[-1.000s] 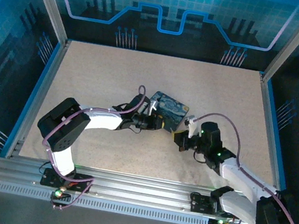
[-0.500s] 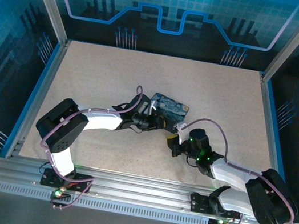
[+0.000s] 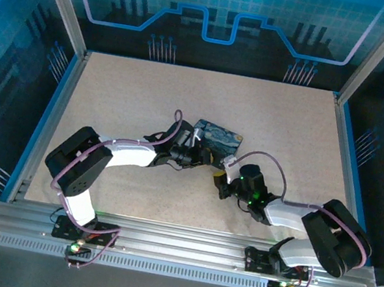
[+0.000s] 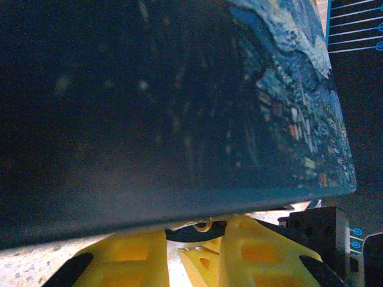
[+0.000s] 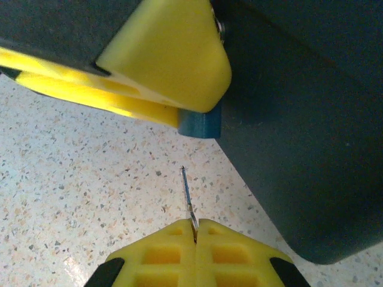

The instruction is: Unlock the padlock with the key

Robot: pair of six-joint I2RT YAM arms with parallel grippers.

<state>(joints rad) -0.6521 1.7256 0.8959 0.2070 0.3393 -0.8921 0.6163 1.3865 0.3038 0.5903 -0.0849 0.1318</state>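
Note:
The padlock [image 5: 200,124] is a small blue block pinched between the yellow fingers [image 5: 164,57] of my left gripper [image 3: 210,160], which is shut on it right beside the tin. In the left wrist view its dark body [image 4: 203,234] sits between the pads of the left gripper [image 4: 200,232], with a small metal loop on top. My right gripper [image 5: 195,226] is shut on the key [image 5: 187,191]. The thin blade sticks out and points at the padlock's underside, a short gap away. From above, the right gripper [image 3: 220,181] sits just right of the left one.
A dark-blue starry-print tin [image 3: 218,137] lies on the speckled table [image 3: 133,96] directly behind both grippers. Its dark side [image 5: 299,119] rises close on the right of the key. Metal frame posts and blue rails edge the table.
The right arm has swung left and folded, bringing its gripper and the key close to the left gripper. The left arm and the tin have stayed put.

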